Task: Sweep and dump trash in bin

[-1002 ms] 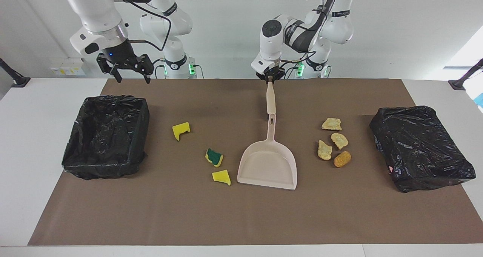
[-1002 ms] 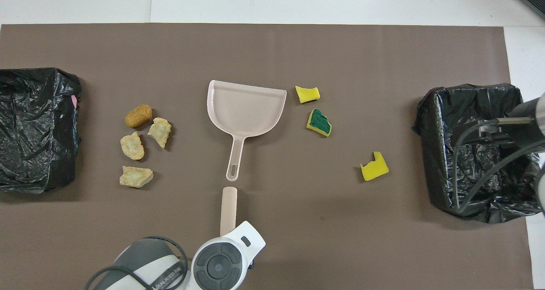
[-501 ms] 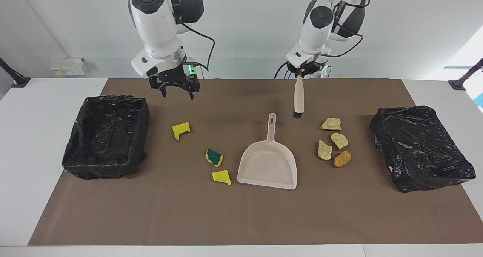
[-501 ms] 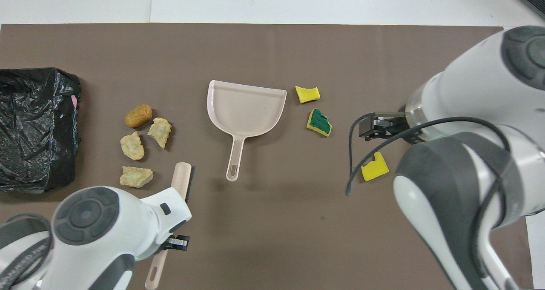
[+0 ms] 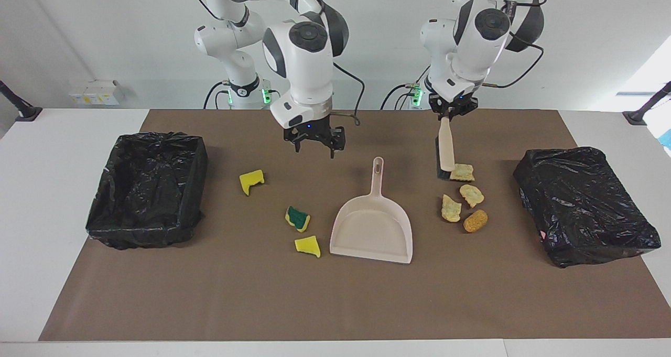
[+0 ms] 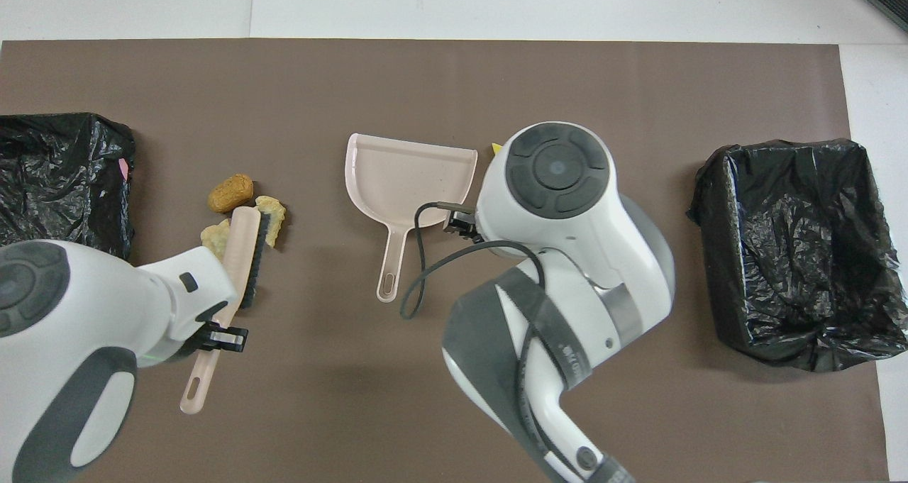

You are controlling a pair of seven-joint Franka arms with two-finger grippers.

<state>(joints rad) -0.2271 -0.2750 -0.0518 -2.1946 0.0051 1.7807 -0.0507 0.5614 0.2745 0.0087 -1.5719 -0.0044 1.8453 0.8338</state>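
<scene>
My left gripper is shut on the handle of the beige hand brush. The brush hangs with its dark bristles down beside the tan chunk nearest the robots. Other tan chunks lie just farther out. My right gripper hangs open and empty over the mat, between a yellow sponge piece and the dustpan handle. A green-faced sponge piece and another yellow piece lie beside the pan. The right arm hides the sponge pieces in the overhead view.
An open bin lined with black plastic stands at the right arm's end of the brown mat. A closed black-bagged box sits at the left arm's end, close to the tan chunks.
The left arm carried the brush from the dustpan handle toward its own end, lifting it beside the tan chunks. The right gripper swung from the bin to over the mat's middle.
</scene>
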